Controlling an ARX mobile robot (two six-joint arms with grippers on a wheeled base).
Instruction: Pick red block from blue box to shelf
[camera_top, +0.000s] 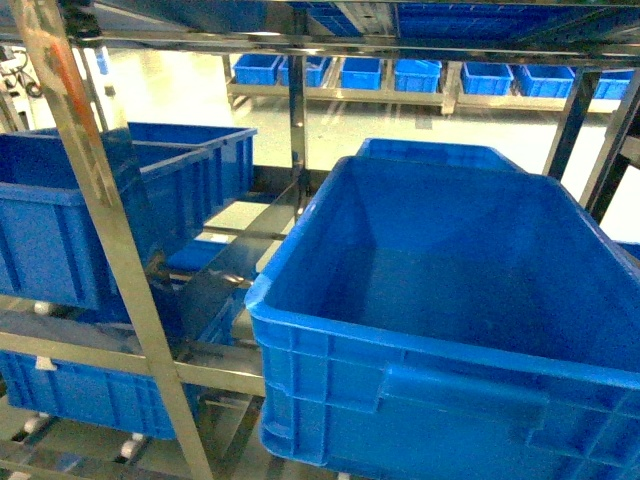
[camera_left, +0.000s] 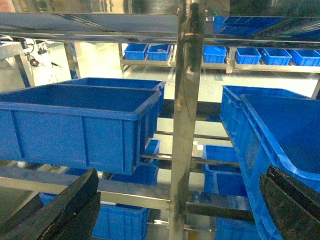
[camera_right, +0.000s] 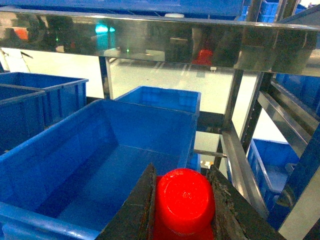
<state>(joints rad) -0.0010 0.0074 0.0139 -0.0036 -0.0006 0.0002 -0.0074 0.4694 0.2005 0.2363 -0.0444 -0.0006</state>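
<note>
Right wrist view shows the right gripper (camera_right: 184, 210) clamped on the red block (camera_right: 184, 200), its two dark fingers (camera_right: 137, 210) pressed against either side of the brick, whose round stud faces the camera. The block hangs in front of a large dark blue crate (camera_right: 75, 170) that sits on the shelf (camera_right: 150, 42), below a shiny steel cross rail. A second blue crate (camera_right: 162, 100) stands just behind the large crate. In the left wrist view the left gripper (camera_left: 175, 210) has its dark fingers (camera_left: 60, 210) spread wide apart with nothing between them, facing a steel upright (camera_left: 187, 115). The head view shows neither gripper.
</note>
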